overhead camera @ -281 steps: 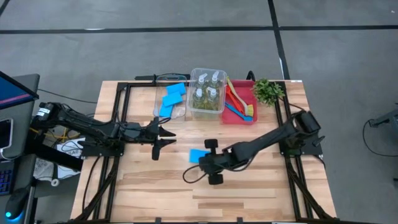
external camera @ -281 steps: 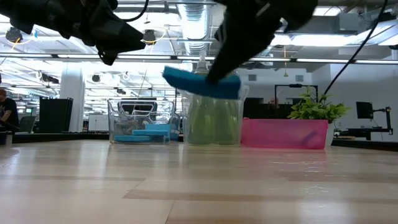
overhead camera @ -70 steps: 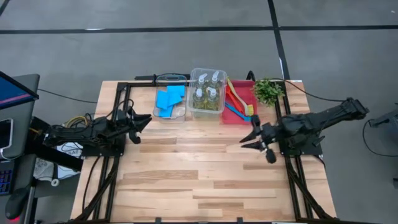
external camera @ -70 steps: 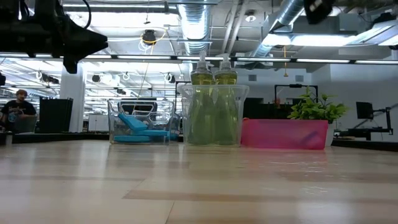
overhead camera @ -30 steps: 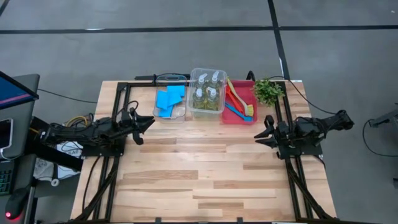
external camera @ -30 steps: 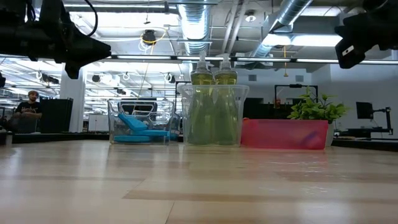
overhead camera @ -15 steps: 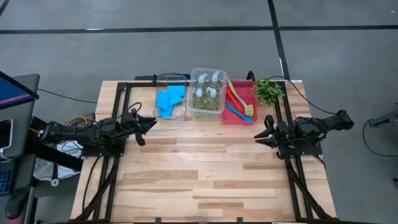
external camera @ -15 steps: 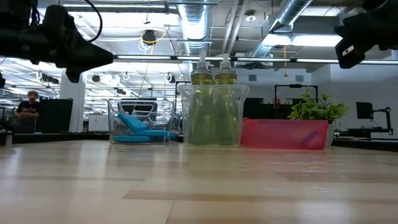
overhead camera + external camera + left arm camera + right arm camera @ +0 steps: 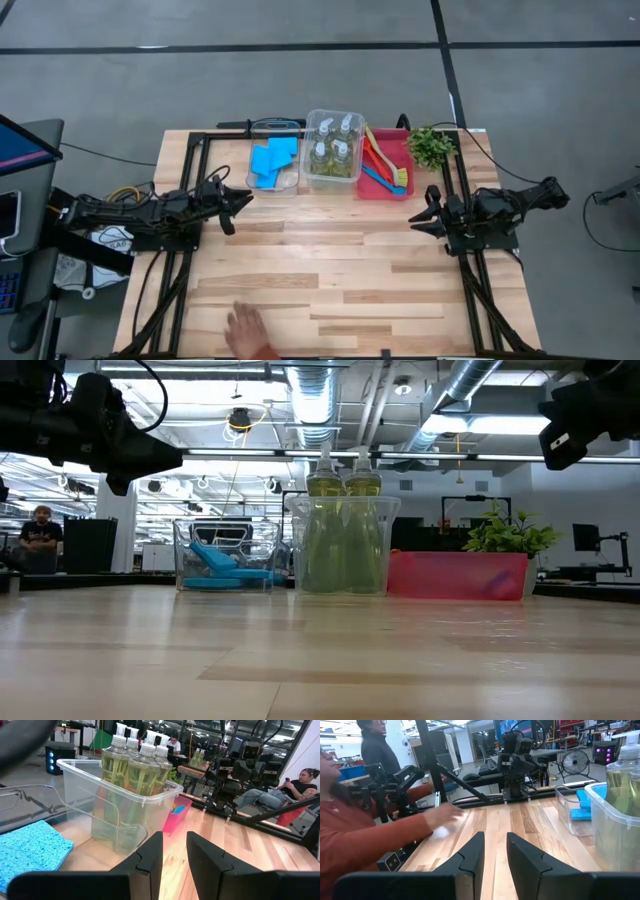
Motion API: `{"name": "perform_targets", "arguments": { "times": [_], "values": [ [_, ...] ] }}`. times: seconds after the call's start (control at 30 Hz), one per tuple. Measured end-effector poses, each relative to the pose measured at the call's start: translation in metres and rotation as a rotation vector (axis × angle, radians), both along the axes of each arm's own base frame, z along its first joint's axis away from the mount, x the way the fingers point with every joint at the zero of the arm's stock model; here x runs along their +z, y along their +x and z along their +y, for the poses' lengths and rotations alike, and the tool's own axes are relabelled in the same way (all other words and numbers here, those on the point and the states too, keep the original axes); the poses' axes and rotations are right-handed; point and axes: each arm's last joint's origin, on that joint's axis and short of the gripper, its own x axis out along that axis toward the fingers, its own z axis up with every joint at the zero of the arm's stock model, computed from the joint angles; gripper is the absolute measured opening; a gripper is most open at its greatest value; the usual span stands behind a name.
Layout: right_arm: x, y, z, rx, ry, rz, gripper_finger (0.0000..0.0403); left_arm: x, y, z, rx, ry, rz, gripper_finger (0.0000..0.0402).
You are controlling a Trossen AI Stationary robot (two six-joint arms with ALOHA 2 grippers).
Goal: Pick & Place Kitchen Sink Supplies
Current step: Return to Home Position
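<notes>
High view: the left gripper (image 9: 238, 199) is parked at the table's (image 9: 330, 270) left side and the right gripper (image 9: 424, 212) at its right side, well apart. Neither holds anything. The blue sponges (image 9: 272, 159) lie in a clear bin (image 9: 270, 123) at the far edge. The bottles (image 9: 333, 150) stand in a second clear bin (image 9: 310, 118) just beside it. The brushes (image 9: 382, 160) lie in the red bin (image 9: 395, 148), next to the plant (image 9: 431, 146). No supply lies loose on the boards. A person's hand (image 9: 245, 327) reaches over the near edge.

Low view: both arms hang high, clear of the surface. The sponges, bottles and red bin stand in a row at the back; nothing lies in front of them.

Left wrist view: this arm's fingers (image 9: 150, 857) stand slightly parted with bare wood showing in the gap, nothing between them. The bottles and a sponge lie ahead.

Right wrist view: the fingers (image 9: 522, 855) are likewise slightly parted and empty. The person's hand is blurred over the table beyond them.

Assessment: sorting appears complete; the step in hand is the retreat to rest. The next move calls only for both arms to settle at their stands. With a hand over the table, neither arm should sweep toward the near edge.
</notes>
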Motion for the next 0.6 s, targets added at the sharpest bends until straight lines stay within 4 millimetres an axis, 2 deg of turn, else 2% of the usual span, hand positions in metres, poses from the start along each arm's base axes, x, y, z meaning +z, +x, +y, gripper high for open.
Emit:
{"name": "perform_targets", "arguments": {
  "times": [0.6],
  "values": [
    [0.0001, 0.0, 0.0, 0.0, 0.0, 0.0, 0.0075, 0.0006, 0.0, 0.0, 0.0, 0.0, -0.007, 0.0088]
  ]
}}
